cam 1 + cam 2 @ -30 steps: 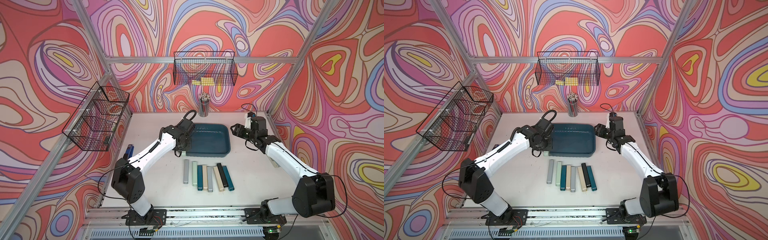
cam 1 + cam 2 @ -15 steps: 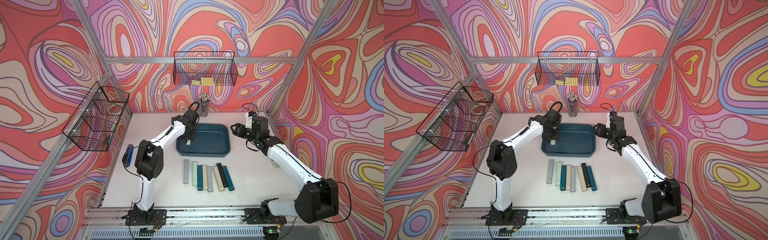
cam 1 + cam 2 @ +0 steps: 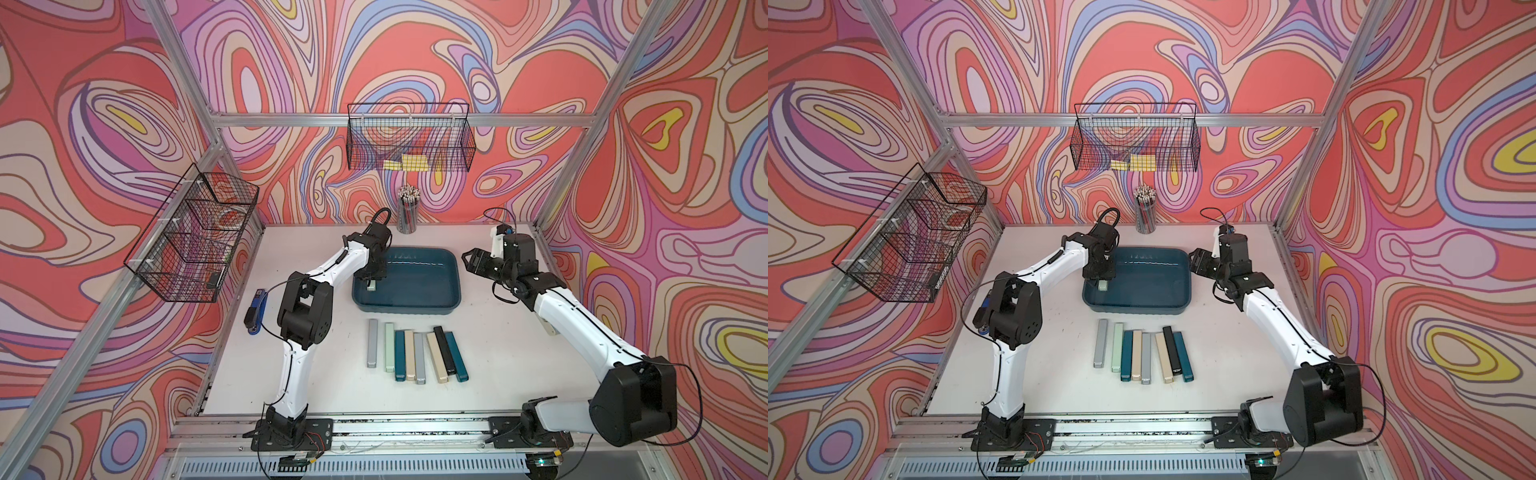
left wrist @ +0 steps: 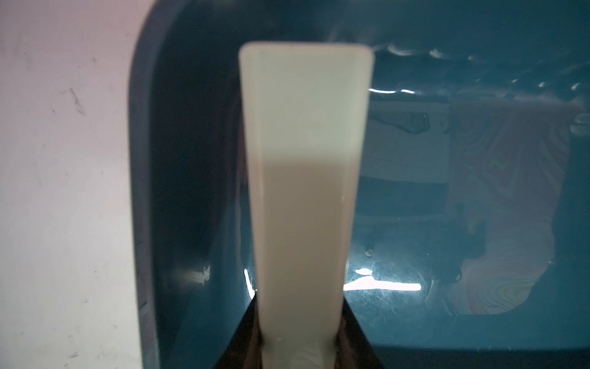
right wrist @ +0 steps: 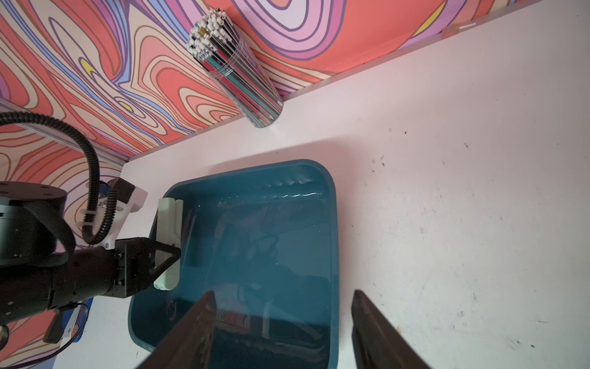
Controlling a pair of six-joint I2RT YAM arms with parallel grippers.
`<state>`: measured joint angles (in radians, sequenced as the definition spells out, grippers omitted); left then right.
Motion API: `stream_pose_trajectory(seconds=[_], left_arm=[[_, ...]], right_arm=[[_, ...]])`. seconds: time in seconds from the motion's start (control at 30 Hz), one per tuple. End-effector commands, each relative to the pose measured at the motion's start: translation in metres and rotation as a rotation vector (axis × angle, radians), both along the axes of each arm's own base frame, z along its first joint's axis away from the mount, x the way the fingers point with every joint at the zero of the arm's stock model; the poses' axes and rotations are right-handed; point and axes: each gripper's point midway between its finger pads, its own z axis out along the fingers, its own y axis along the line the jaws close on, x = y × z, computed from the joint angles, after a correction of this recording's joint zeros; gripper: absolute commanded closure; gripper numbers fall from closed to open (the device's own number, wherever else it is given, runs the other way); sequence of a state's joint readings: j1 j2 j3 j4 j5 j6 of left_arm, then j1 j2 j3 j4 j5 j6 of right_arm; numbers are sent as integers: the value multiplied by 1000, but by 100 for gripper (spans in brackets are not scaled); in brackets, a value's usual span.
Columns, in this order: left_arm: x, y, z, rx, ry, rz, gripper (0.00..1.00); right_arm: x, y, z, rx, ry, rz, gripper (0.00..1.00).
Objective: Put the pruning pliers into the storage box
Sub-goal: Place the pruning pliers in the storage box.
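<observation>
In both top views the left end effector [image 3: 370, 279] is clamped on a pale green pliers case [image 3: 371, 286], right over the left end of the storage box [image 3: 415, 309]. Eight other cases [image 3: 415, 353] lie side by side on the worktop [image 3: 498, 353] just in front of it. Left wrist view: the case juts out over the box's teal floor. Right wrist view: the right end effector [image 5: 282, 295] hangs by the box's right end, jaws apart and empty.
</observation>
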<state>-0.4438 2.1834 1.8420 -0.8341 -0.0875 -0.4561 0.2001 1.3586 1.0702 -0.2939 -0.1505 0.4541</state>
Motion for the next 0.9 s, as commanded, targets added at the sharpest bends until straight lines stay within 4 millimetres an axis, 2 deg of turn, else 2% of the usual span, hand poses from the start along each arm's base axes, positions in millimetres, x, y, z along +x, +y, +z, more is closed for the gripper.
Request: stream_pose_trajectory(seconds=[0.0, 0.53, 0.77, 0.87], left_arm=[[5, 3, -17, 33, 5, -8, 91], [13, 21, -45, 111, 26, 33, 87], [15, 20, -48, 100, 29, 48, 79], [14, 21, -43, 95, 23, 64, 66]], right_arm=[[3, 1, 3, -22, 0, 3, 32], [6, 3, -8, -31, 26, 4, 32], [6, 2, -10, -36, 32, -2, 31], [6, 1, -10, -39, 36, -4, 30]])
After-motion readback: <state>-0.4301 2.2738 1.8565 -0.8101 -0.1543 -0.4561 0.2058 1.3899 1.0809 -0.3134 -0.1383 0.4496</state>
